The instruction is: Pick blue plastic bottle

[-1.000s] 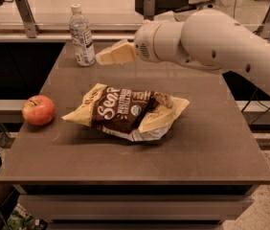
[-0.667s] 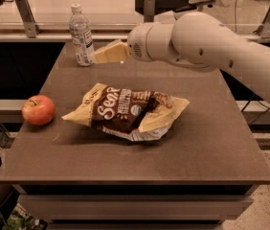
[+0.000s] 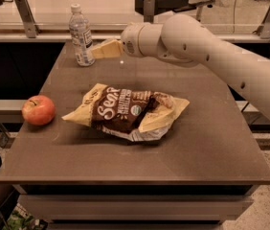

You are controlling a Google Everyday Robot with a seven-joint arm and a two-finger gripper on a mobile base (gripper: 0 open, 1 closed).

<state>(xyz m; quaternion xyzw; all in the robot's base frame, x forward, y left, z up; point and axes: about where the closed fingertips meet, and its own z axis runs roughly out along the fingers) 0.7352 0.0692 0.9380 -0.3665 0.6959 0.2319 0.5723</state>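
Gripper: the gripper (image 3: 100,50) hangs low over the far left part of the table (image 3: 211,143), and its tip is just beside the right side of the bottle. It shows only as one pale wedge, so it cannot be told whether it is spread or closed.
Bottle: the blue plastic bottle (image 3: 81,35) stands upright near the far left corner of the table, with its white cap (image 3: 76,7) on. It is well apart from the other things.
Step in hand: this seems to be the last approach before the grasp, and the bottle is not yet held.
How to do it well: the gripper should come in level and slowly and take the body at the label (image 3: 82,38), around the middle, not at the cap. The bottle looks light and narrow, so a push from one side can tip it or slide it toward the table edge. The squeeze should be gentle, because thin ribbed plastic gives way.
Other things: the red apple (image 3: 38,110) and the snack bag (image 3: 125,111) lie nearer to the camera and are not in the way.
Hard to see: it is unclear whether the tip already touches the bottle. The far side of the gripper is hidden.
Cut off: the arm (image 3: 211,51) leaves the view at the right edge, and the robot base is not visible.
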